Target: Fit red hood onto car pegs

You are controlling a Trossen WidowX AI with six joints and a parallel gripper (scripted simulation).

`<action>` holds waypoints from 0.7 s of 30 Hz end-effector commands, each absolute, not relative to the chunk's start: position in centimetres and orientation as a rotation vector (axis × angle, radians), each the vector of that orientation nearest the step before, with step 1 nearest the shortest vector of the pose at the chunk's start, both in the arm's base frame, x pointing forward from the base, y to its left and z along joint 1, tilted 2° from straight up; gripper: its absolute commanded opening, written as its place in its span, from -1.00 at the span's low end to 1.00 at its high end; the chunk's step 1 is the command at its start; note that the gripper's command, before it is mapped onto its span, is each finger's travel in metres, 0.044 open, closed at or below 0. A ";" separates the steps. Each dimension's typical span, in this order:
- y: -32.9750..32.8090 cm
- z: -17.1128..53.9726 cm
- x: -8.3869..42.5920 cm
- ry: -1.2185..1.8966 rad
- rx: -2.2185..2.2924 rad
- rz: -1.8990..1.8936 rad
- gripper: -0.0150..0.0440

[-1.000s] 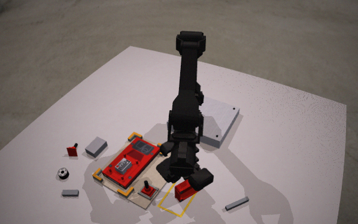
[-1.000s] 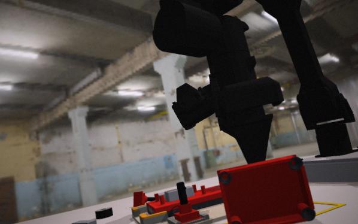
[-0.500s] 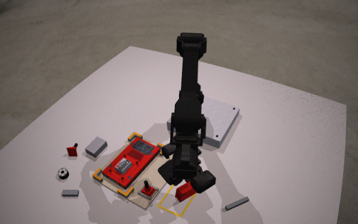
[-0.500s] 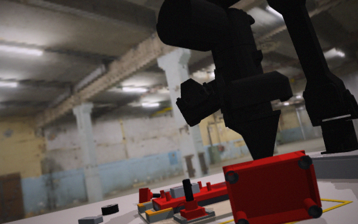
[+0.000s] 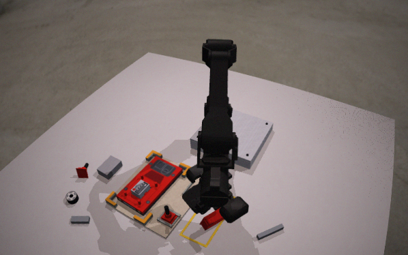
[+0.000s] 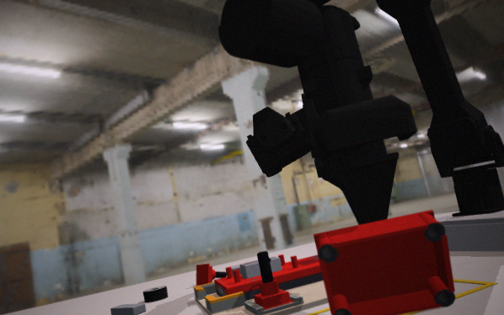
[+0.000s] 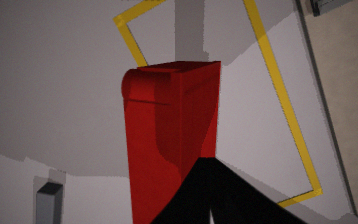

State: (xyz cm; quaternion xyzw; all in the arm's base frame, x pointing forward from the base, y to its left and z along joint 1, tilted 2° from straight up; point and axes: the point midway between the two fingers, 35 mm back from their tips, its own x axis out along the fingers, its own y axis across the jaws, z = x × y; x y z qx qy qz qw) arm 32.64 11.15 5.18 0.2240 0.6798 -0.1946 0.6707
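The red hood (image 5: 212,219) (image 6: 383,263) (image 7: 150,135) is tipped steeply on edge, its hollow underside and dark-ringed corner holes facing the exterior camera. My gripper (image 6: 372,221) (image 7: 206,165) is shut on the hood's upper edge and holds it above the yellow outline; in the top view the arm hides the fingertips. The red chassis (image 5: 153,194) (image 6: 249,283) lies in the jig (image 5: 170,198), left of the hood in the top view. The grey engine block (image 5: 140,189) (image 6: 257,269) stands on its deck with short red pegs around it.
A red part with a black upright post (image 5: 166,210) (image 6: 265,267) stands at the jig's corner near the hood. A yellow outline (image 5: 192,240) (image 7: 280,90) marks the table. A grey bar (image 5: 270,231) (image 7: 48,206), grey block (image 5: 109,167) and black wheel (image 5: 71,197) (image 6: 155,294) lie around.
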 end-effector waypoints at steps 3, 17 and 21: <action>11.5 5.1 33.0 1.530 0.505 -0.446 -0.49; 12.0 7.2 33.5 1.530 0.506 -0.446 -0.49; 11.8 10.8 33.4 1.530 0.506 -0.446 -0.49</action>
